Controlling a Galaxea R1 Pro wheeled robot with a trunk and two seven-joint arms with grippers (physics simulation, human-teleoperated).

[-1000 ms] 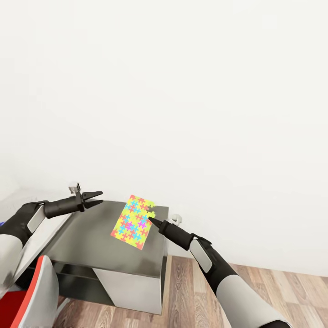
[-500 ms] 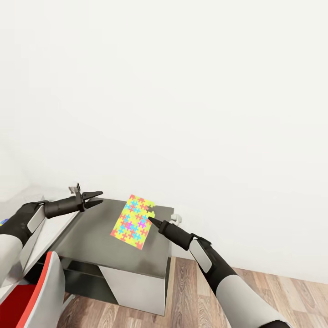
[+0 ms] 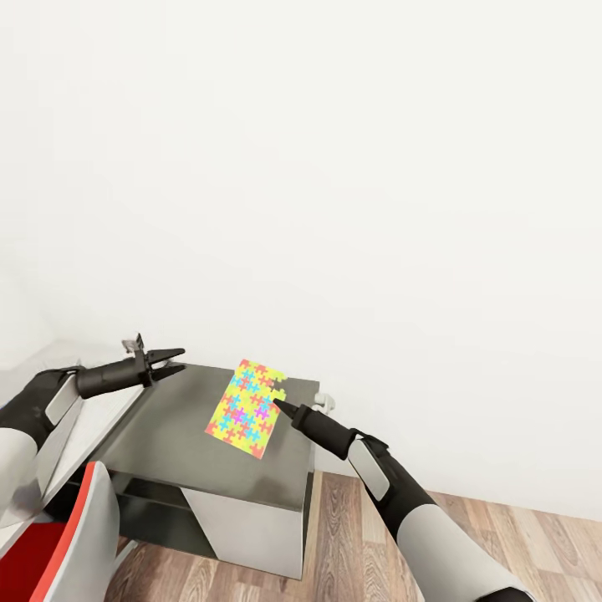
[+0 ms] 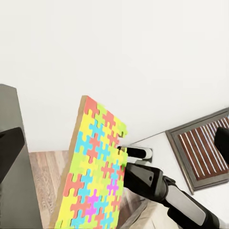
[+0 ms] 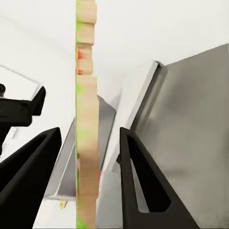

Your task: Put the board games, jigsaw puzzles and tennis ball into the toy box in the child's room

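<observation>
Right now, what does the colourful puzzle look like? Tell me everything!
The puzzle is a thin, flat rectangle covered in interlocking yellow, green, pink, blue and orange pieces, with a plain tan edge like cardboard or wood. One corner has a jagged notch. It is held up in the air, tilted, above the dark grey table. The right pincer grips its edge between two black fingers.

The right claw [image 3: 279,405] is clamping a jigsaw puzzle [image 3: 246,407] edge-on, its arm reaching toward 11 o'clock, while the left claw [image 3: 174,360] is pointing toward 3 o'clock, fingers slightly parted and gripping nothing.
</observation>
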